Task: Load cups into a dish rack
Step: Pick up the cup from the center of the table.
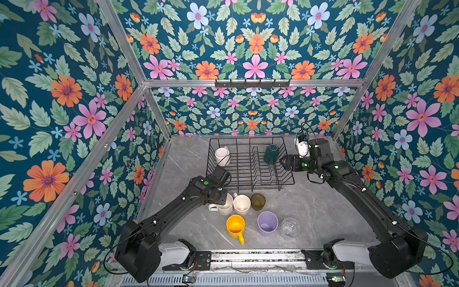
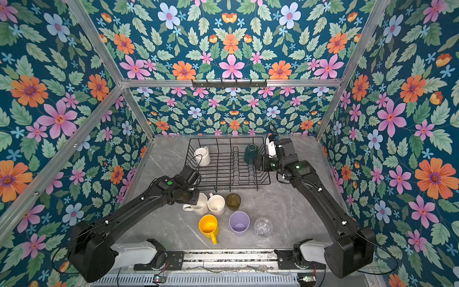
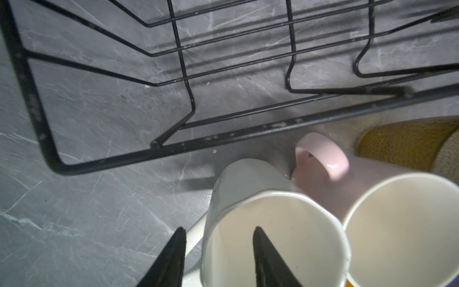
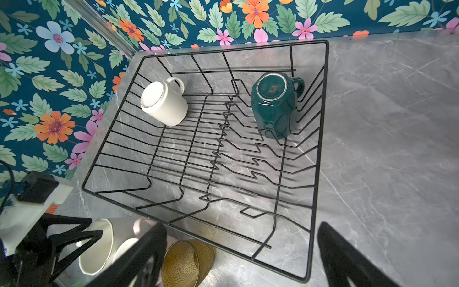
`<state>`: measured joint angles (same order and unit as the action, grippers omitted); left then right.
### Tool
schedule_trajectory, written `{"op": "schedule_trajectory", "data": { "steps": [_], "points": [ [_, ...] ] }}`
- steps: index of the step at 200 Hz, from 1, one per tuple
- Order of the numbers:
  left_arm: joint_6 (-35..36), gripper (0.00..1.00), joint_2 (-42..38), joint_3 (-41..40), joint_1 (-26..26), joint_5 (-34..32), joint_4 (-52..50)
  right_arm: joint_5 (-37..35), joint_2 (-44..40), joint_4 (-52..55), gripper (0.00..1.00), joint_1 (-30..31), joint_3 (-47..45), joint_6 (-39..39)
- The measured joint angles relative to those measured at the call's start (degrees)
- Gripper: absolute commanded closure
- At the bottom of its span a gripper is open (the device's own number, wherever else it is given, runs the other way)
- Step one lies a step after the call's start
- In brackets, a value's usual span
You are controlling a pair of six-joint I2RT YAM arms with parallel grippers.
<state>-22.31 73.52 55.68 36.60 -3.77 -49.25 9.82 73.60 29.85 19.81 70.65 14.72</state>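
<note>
You are picking the white mug point(image 3: 248, 179), its rim sitting between the half-spread fingers of the left gripper point(image 3: 219, 228), unpinched; squeeze before lifting.

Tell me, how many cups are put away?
Two sit upside down in the dish rack: white mug, green mug. The left gripper straddles the rim of a cream mug. Pink mug, olive glass, yellow mug, lilac tumbler and clear glass are left.
</note>
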Motion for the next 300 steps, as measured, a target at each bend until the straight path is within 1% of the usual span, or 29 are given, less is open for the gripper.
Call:
{"op": "schedule_trajectory", "data": {
  "steps": [53, 96, 126, 156, 188, 215, 300],
  "points": [
    [-0.04, 0.57, 2.16, -0.37, 0.09, -0.11, 2.16, -0.26, -0.04, 0.00, 0.06, 0.00, -0.33, -0.20],
    [-0.04, 0.63, 3.43, -0.98, 0.11, 0.22, 3.02, -0.44, -0.02, -0.02, 0.06, 0.00, -0.74, -0.42],
    [-0.11, 0.74, 3.48, -1.25, 0.09, 0.42, 2.93, -0.44, 0.24, -0.02, 0.06, 0.00, -0.87, -0.42],
    [-0.26, 0.80, 3.34, -1.25, 0.09, 0.17, 2.43, -0.39, 0.61, -0.04, 0.06, 0.00, -0.85, -0.42],
    [-0.76, 0.93, 2.60, -1.16, 0.11, 0.94, 1.36, -0.26, 0.90, -0.07, 0.06, 0.00, -0.85, -0.44],
    [-0.90, 1.00, 1.88, -0.85, 0.22, 0.92, 0.79, 0.07, 0.96, -0.35, 0.06, 0.00, -0.85, -0.44],
    [-1.25, 1.00, -1.86, 0.90, 0.17, -0.07, -3.26, 1.29, 1.49, -0.50, 0.06, 0.00, -0.61, -0.42]
  ]
}}
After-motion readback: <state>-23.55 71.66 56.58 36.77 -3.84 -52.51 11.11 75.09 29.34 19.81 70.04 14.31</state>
